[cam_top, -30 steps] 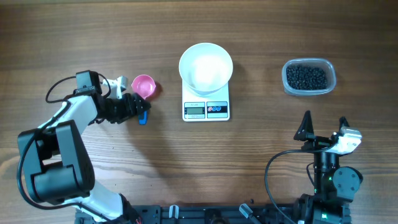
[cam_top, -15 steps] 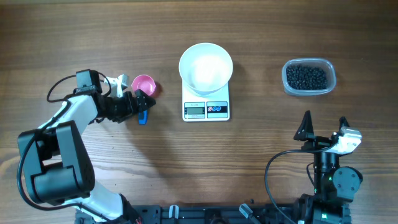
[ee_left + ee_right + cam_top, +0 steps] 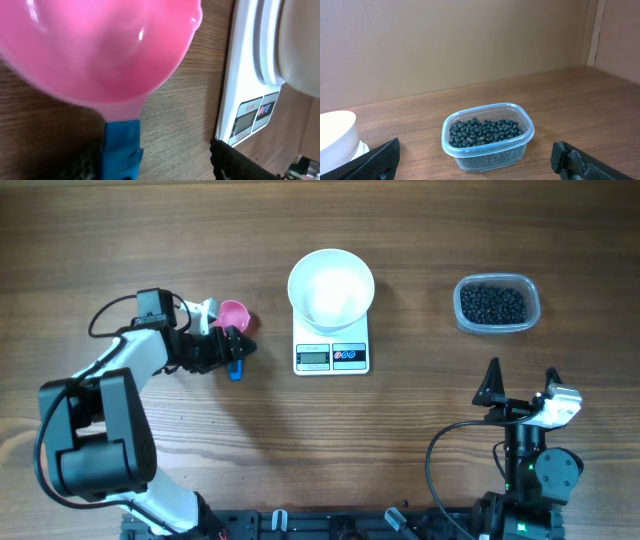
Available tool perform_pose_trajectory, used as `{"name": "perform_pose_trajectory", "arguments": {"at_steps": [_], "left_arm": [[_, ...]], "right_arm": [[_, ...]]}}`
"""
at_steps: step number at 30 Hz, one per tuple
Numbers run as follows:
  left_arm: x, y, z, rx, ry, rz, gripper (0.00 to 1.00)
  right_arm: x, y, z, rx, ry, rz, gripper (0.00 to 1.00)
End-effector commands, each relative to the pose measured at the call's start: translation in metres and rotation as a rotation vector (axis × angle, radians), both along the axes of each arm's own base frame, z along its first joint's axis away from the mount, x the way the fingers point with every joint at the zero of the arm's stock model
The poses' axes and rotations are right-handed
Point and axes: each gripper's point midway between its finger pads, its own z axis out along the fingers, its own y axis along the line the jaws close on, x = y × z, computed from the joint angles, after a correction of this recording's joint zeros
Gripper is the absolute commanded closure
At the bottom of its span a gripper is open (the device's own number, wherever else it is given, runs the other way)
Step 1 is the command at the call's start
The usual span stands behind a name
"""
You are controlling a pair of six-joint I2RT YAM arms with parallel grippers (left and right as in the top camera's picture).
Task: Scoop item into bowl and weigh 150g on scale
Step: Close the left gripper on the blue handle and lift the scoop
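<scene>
Bright even light, faint shadows, glare on blurred scoop [image 3: 95,50], scale [image 3: 246,65] soft

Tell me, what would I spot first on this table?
The bright pink scoop with its blue handle on the left pops out first. Next, the white bowl sitting on the scale in the middle, and the clear tub of tiny black beans on the right.
</scene>
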Motion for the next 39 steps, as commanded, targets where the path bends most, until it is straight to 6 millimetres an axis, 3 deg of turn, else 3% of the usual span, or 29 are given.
{"name": "perform_pose_trajectory", "arguments": {"at_steps": [1,8,11,17,27,39], "left_arm": [[-0.024,0.002,-0.033,0.053,0.119,-0.005,0.35],[-0.024,0.002,-0.033,0.053,0.119,-0.004,0.51],[-0.024,0.002,-0.033,0.052,0.119,-0.004,0.52],[-0.024,0.002,-0.033,0.052,0.118,-0.004,0.62],[-0.024,0.002,-0.032,0.051,0.119,0.002,0.68],[-0.018,-0.002,-0.015,0.025,0.068,-0.002,0.77]], "right_arm": [[0.000,-0.001,0.000,-0.001,0.000,-0.009,0.00],[0.000,-0.001,0.000,-0.001,0.000,-0.009,0.00],[0.000,-0.001,0.000,-0.001,0.000,-0.009,0.00],[0.000,-0.001,0.000,-0.001,0.000,-0.009,0.00],[0.000,-0.001,0.000,-0.001,0.000,-0.009,0.00],[0.000,-0.001,0.000,-0.001,0.000,-0.009,0.00]]}}
